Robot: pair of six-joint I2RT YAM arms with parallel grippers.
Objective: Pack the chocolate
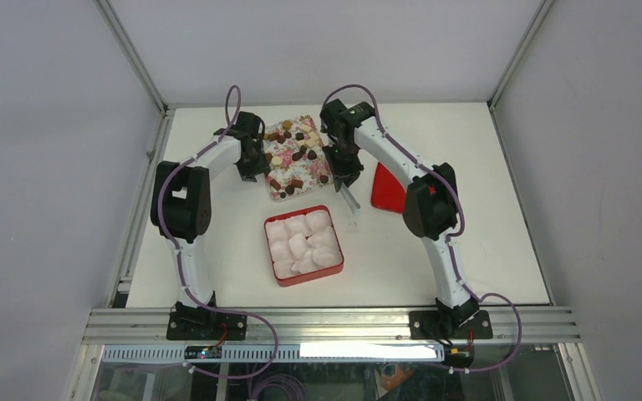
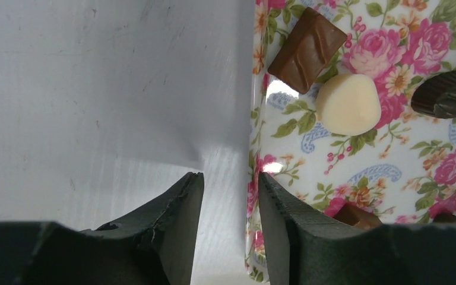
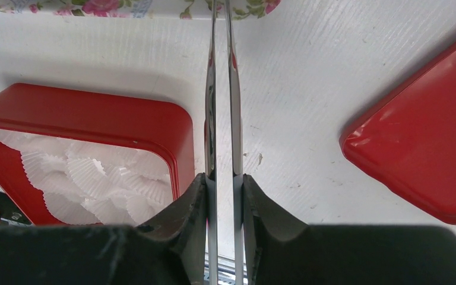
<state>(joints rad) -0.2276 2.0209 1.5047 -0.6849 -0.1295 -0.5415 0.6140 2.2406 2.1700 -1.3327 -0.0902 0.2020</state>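
Pale grey walls in a metal frame close in a white desk (image 1: 468,251). At its far middle lies a flowered tray (image 1: 309,185) strewn with the chocolate (image 1: 297,154): dark brown pieces, a ribbed brown block (image 2: 307,48), a round cream one (image 2: 348,104). The left gripper (image 2: 230,184) sits at the tray's left edge, jaws parted and grasping nothing, the rim in line with the gap. The right gripper (image 3: 222,181), beside the tray's right edge, is clenched on metal tongs (image 3: 212,107). Nearer stands a red tin (image 3: 95,116) of white paper cups (image 1: 305,242), with a red lid (image 1: 387,190) to the right.
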